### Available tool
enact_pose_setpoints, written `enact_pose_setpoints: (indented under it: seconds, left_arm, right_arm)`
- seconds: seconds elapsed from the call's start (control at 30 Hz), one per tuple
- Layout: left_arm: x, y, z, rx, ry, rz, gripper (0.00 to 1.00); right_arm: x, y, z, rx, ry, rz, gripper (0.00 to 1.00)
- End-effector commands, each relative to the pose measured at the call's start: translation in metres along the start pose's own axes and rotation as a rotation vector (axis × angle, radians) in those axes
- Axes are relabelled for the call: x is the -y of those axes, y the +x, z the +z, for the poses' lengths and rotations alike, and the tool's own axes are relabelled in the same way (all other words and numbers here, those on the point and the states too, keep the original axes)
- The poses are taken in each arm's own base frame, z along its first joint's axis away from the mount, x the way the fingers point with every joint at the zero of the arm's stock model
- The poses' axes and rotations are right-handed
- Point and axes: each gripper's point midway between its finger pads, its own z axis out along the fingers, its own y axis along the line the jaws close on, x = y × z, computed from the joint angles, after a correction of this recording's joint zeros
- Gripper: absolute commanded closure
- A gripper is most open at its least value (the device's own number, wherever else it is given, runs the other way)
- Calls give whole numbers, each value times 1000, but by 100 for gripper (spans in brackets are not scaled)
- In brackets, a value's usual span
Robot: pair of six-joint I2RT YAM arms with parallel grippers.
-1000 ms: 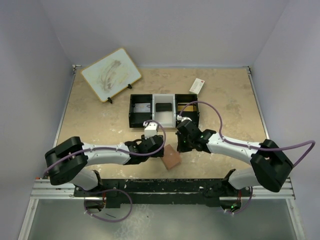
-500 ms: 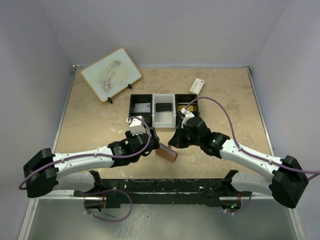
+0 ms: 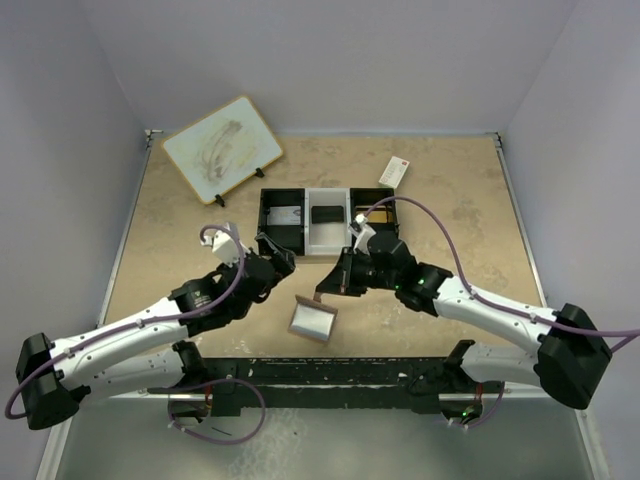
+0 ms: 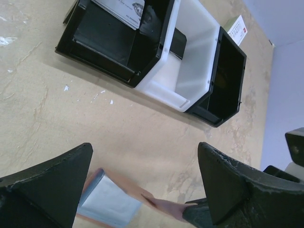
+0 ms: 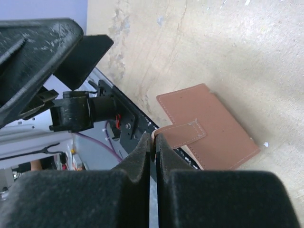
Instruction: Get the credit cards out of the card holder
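Top view with both wrist views. The three-part tray [image 3: 262, 215] stands mid-table [image 3: 460, 220], its two outer compartments black and its middle one white. The left black compartment holds a grey card [image 3: 285, 217], which leans against the far wall in the left wrist view [image 4: 121, 10]. The white compartment holds a dark card [image 3: 325, 213], lying flat at its far end. What the right black compartment holds cannot be made out.

The holder [image 3: 313, 320] hangs open above the table, nearer the arm bases than the tray and apart from it. Its pale glossy pocket faces up, and whether a card sits in that pocket cannot be told. The left wrist view shows the same bluish pocket [image 4: 109, 202] at the bottom edge. The right wrist view shows the tan outer leather [image 5: 211, 130] with its strap [image 5: 183, 134].

The left end effector [image 3: 272, 255] hangs between tray and holder with its fingers [image 4: 52, 183] wide apart and nothing between them. The right end effector [image 3: 322, 293] is at the holder's far edge, its fingers [image 5: 137, 159] pressed together and clamped on the end of the strap.

A white packet [image 3: 394, 172] lies beyond the tray's right end. A small board [image 3: 222, 148] stands on a stand at the far left.
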Motion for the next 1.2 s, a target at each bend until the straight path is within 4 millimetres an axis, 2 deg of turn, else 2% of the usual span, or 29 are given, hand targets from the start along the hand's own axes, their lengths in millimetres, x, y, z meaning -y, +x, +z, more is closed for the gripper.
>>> enact_pose_setpoints:
  seconds: [0.0, 0.07, 0.13, 0.23, 0.33, 0.37, 0.43, 0.53, 0.6, 0.7, 0.87, 1.03, 1.17]
  left_arm:
    - [-14, -2, -5, -11, -35, 36, 11]
    - [-8, 6, -11, -69, 1, 29, 11]
    - [6, 16, -16, -136, 78, 44, 11]
    - [9, 19, -17, -155, 97, 82, 11]
    - [16, 25, -18, -190, 111, 137, 11]
    - [16, 30, -16, -208, 113, 153, 11]
    - [15, 44, -13, -255, 123, 174, 11]
    - [23, 66, -6, -318, 171, 155, 12]
    - [33, 75, -2, -334, 214, 107, 14]
    - [44, 82, 6, -341, 252, 60, 16]
    - [44, 106, 20, -406, 229, 120, 17]
    - [43, 130, 30, -476, 209, 176, 22]
    - [30, 132, 34, -463, 150, 204, 23]
  right_arm:
    - [10, -29, -6, 122, 34, 15, 100]
    - [31, -33, -10, 98, 69, 39, 100]
    - [40, -40, -13, 126, 80, 35, 100]
    - [59, -46, -16, 157, 111, 68, 100]
    - [95, -37, -19, 172, 222, 149, 100]
    - [110, -26, -21, 168, 257, 195, 100]
    - [125, -10, -24, 170, 270, 253, 100]
    - [129, 11, -29, 165, 203, 305, 100]
    - [129, 21, -33, 157, 174, 319, 100]
    - [139, 32, -42, 152, 217, 341, 100]
    - [149, 39, -49, 169, 249, 349, 100]
    - [161, 42, -49, 177, 297, 346, 100]
    - [167, 37, -47, 190, 332, 343, 100]
